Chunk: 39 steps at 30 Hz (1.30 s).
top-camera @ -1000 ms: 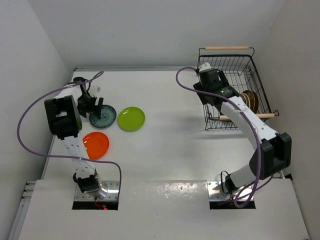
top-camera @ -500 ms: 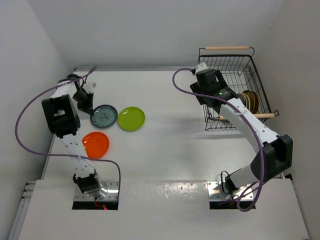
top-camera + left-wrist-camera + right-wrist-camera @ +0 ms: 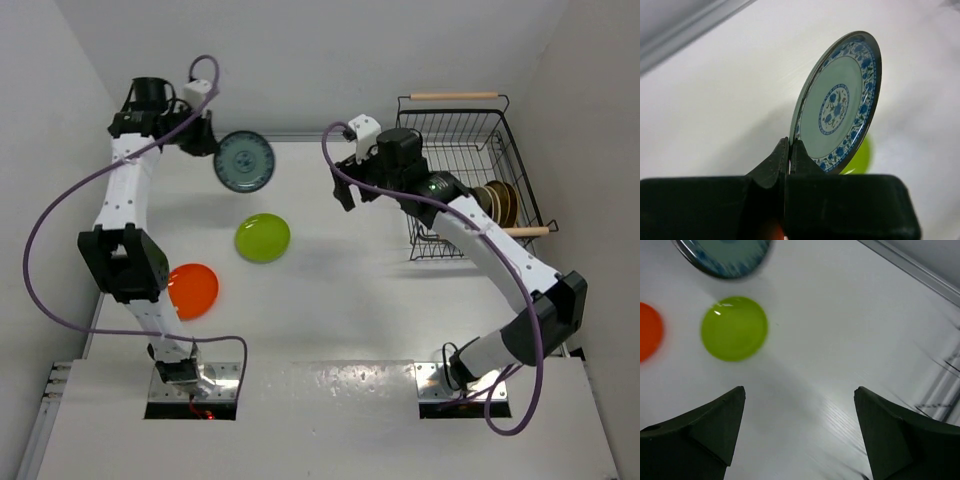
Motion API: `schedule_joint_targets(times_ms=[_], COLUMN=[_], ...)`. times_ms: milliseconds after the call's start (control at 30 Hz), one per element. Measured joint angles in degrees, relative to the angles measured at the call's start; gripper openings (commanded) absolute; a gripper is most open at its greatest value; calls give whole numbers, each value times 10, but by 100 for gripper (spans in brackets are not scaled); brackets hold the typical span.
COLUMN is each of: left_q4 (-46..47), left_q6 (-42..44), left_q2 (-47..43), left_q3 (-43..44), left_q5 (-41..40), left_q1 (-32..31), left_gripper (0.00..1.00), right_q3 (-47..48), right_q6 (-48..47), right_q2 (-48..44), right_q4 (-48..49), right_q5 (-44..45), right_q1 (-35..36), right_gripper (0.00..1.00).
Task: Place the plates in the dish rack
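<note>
Pinching the blue-grey plate (image 3: 837,105) by a thin bit of rim, left end effector (image 3: 789,150) holds it tilted, clear of the desk (image 3: 340,300). Right end effector (image 3: 799,390) is spread wide and empty, facing the plate, with the dish rack (image 3: 517,150) behind it. Risk: the rim grip is shallow, so the plate could pivot or slip during a handover and drop onto the lime plate (image 3: 263,238) below.
</note>
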Motion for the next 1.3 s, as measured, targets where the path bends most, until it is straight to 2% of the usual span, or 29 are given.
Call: schedule_joint_targets(times_ms=[100, 233, 267, 333, 367, 467, 500, 533, 600, 700, 767, 867, 967, 1033, 1067, 1167, 1300], left_q4=[-4, -49, -63, -92, -106, -135, -139, -140, -130, -124, -107, -75, -45, -32, -24, -7, 2], left_q6=[15, 44, 51, 68, 75, 94, 100, 107, 121, 106, 73, 16, -24, -39, -42, -45, -43], left_q2=[-46, -43, -37, -25, -20, -12, -12, -12, -11, -12, -12, -12, -12, -10, -10, -8, -2], left_q3=[0, 1, 1, 4, 7, 28, 34, 40, 46, 46, 45, 38, 22, 9, 0, -39, -108], left_q5=[74, 144, 159, 184, 196, 212, 214, 210, 202, 191, 142, 3, -162, -247, -276, -339, -379], left_q1=[-82, -161, -170, -175, -174, -169, -169, -169, -162, -160, -163, -167, -159, -149, -145, -135, -135], left_gripper=[0, 0, 0, 0, 0, 0, 0, 0, 0, 73, 99, 100, 100, 100, 100, 100, 100], right_q3=[9, 42, 50, 58, 58, 58, 58, 57, 56, 54, 46, 42, 43, 40, 35, 24, 21], right_q6=[43, 85, 94, 105, 111, 129, 135, 137, 148, 150, 146, 121, 72, 2, -43, -107, -104], right_q2=[17, 66, 79, 103, 114, 138, 142, 143, 139, 132, 122, 95, 59, 38, 29, 11, 20], right_q4=[47, 86, 88, 96, 98, 97, 97, 96, 100, 103, 99, 70, 55, 73, 96, 112, 47], right_q5=[-74, -117, -122, -128, -131, -146, -154, -165, -199, -203, -169, -61, 111, 240, 314, 414, 461], right_q1=[6, 9, 9, 9, 9, 9, 9, 9, 8, 9, 7, 5, 2, -2, -7, -36, -106], right_gripper=[88, 88, 84, 67, 51, 26, 8, 0, 0, 0, 0, 0, 0, 0, 0, 0, 0])
